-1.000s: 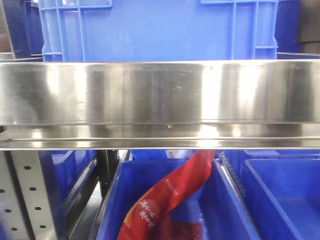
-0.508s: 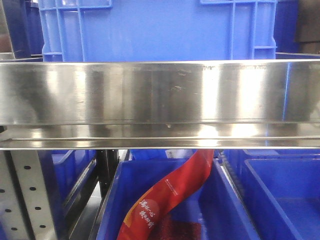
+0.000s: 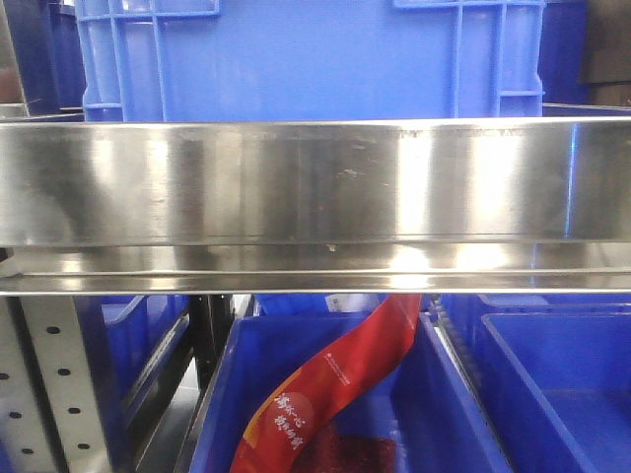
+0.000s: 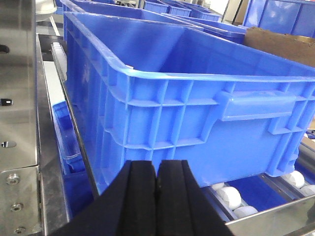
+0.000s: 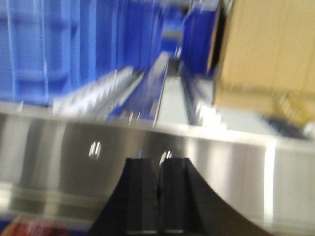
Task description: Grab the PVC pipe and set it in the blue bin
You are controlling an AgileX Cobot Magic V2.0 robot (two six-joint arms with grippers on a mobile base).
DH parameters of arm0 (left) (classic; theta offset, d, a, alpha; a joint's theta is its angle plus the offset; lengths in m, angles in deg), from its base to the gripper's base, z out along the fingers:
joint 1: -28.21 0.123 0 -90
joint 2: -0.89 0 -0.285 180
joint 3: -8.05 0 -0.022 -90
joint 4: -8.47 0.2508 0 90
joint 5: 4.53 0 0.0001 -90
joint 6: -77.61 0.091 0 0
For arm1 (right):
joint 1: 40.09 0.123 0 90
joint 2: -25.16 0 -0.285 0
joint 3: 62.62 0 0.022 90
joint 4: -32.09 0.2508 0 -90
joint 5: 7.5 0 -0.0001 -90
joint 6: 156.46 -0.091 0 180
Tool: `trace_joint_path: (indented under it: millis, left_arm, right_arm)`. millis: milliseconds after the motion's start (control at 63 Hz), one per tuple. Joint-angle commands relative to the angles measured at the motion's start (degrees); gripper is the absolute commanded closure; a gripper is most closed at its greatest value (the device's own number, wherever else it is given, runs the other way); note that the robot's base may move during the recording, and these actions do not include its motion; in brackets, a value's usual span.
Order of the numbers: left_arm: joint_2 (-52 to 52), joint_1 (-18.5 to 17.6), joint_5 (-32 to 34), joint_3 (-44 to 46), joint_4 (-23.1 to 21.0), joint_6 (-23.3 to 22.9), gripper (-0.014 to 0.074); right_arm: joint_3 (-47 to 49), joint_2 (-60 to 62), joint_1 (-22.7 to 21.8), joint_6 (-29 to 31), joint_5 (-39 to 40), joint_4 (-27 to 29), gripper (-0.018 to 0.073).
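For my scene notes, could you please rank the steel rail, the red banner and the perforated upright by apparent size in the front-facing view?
1. Steel rail, spanning the whole frame.
2. Red banner.
3. Perforated upright, though it looks close to the banner and both are cropped, so that order is unsure.

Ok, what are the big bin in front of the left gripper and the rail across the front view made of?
Blue bin: looks like moulded plastic, semi-gloss, judging by its ribbed walls and rolled rim. Rail: probably stainless steel, brushed, with streaky mirror-like reflections and fine scratches.
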Motion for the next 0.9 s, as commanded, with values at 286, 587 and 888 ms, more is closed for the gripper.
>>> trace_joint_path:
  millis: [286, 587, 888]
  left_arm:
    - [-0.3, -0.5, 1.2, -0.1, 0.0, 0.1, 0.0707]
    - [-0.3, -0.5, 1.2, -0.1, 0.0, 0.1, 0.0707]
    - [-0.3, -0.5, 1.2, -0.1, 0.0, 0.1, 0.0707]
  right_arm:
    - [0.1, 0.2, -0.2, -9.2, 5.4, -9.9, 0.0721]
    - [0.1, 0.2, -0.2, -9.2, 5.4, -9.9, 0.0721]
    - [0.1, 0.2, -0.2, -9.2, 5.4, -9.9, 0.0721]
